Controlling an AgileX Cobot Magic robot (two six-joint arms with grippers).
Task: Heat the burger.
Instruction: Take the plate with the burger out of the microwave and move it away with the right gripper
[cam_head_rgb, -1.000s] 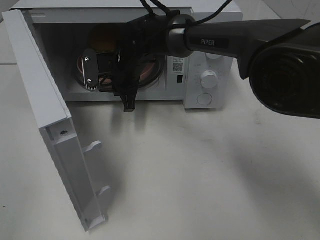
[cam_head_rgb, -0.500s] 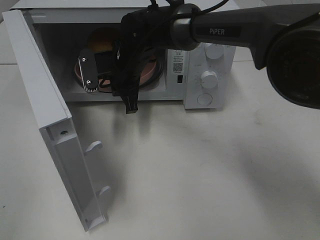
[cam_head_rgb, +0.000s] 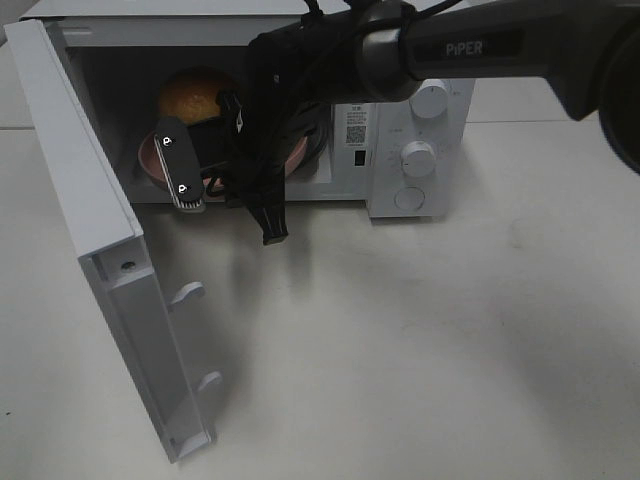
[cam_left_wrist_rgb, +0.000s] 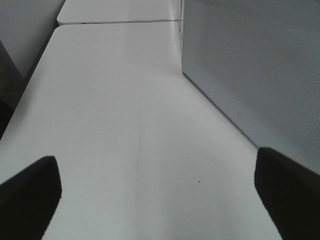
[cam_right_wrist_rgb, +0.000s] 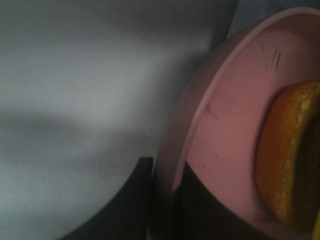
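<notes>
A white microwave (cam_head_rgb: 410, 110) stands at the far edge of the worktop (cam_head_rgb: 420, 340), its door (cam_head_rgb: 95, 230) swung wide open toward the near left. Inside the cavity sits a salmon-pink dish (cam_head_rgb: 152, 160), and the burger (cam_head_rgb: 195, 95) rests on it, its yellowish-brown bun showing toward the back left of the cavity. The right arm (cam_head_rgb: 480, 45) reaches in from the right side across the front of the microwave, and the right gripper (cam_head_rgb: 200, 160) is at the mouth of the cavity, over the dish. In the right wrist view the pink dish (cam_right_wrist_rgb: 220, 125) fills much of the frame with the burger (cam_right_wrist_rgb: 287, 155) lying in it, and the dark fingers (cam_right_wrist_rgb: 135, 200) sit one on either side of the dish's rim, closed down on that rim. The left gripper (cam_left_wrist_rgb: 160, 200) is off the exterior view; its own camera shows its two dark fingers (cam_left_wrist_rgb: 30, 190) standing wide apart over bare worktop (cam_left_wrist_rgb: 130, 110), holding nothing, just beside the perforated outer wall of the microwave (cam_left_wrist_rgb: 250, 65).
</notes>
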